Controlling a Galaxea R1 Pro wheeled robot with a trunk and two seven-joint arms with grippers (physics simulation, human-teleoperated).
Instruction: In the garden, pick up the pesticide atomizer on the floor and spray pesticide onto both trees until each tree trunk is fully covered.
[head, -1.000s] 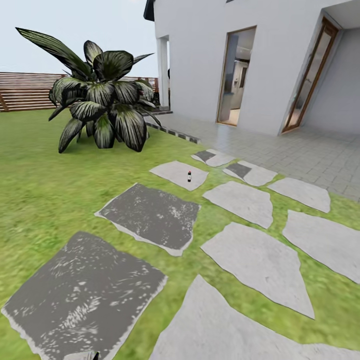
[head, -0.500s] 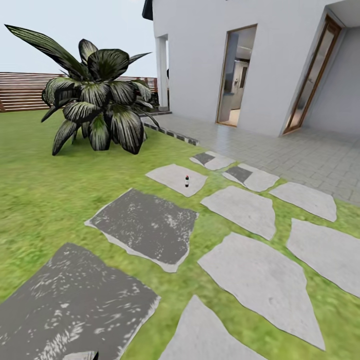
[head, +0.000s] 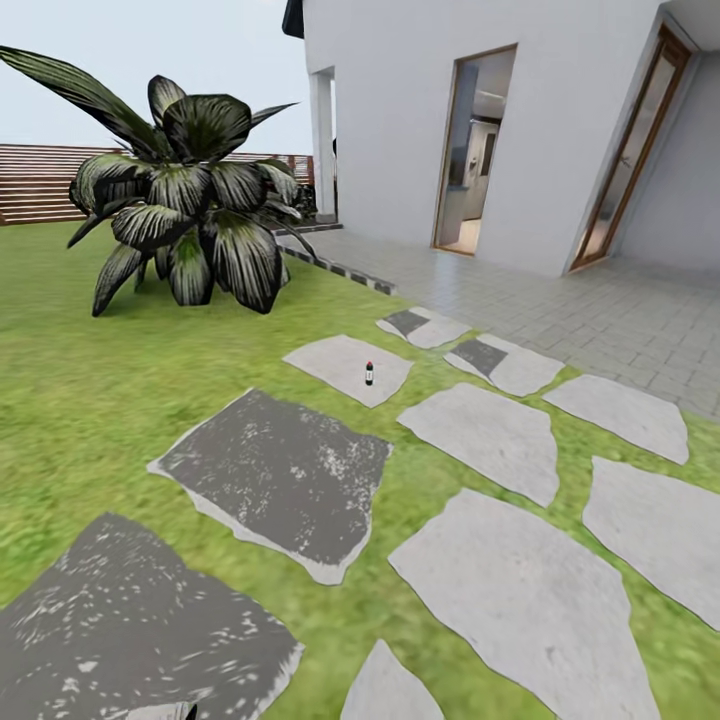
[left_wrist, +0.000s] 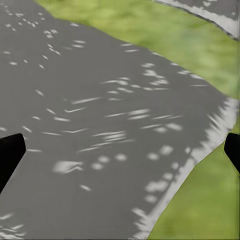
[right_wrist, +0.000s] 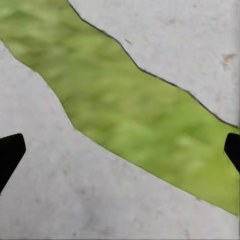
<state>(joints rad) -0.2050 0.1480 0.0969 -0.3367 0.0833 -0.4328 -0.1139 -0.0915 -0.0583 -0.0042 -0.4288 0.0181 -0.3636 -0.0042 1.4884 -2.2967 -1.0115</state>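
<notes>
The pesticide atomizer (head: 368, 373) is a small dark bottle with a red top. It stands upright on a pale stepping stone (head: 345, 365) in the middle of the lawn (head: 90, 380), well ahead of me. My left gripper (left_wrist: 120, 155) hangs open over a dark grey stone (left_wrist: 100, 125), with nothing between its black fingertips (left_wrist: 10, 152). My right gripper (right_wrist: 120, 155) is open too, above a pale stone (right_wrist: 75, 200) and a strip of grass (right_wrist: 130, 115). The trees are out of view.
A large dark broad-leaved plant (head: 185, 200) grows at the left. Behind it runs a brown slat fence (head: 40, 185). A white house (head: 400, 110) with open doorways and a tiled patio (head: 600, 310) lies to the right. Several stepping stones cross the grass.
The whole head view has shifted: stones slide down and toward me and the plant drifts left, so the camera moves forward. The atomizer stands where it was.
</notes>
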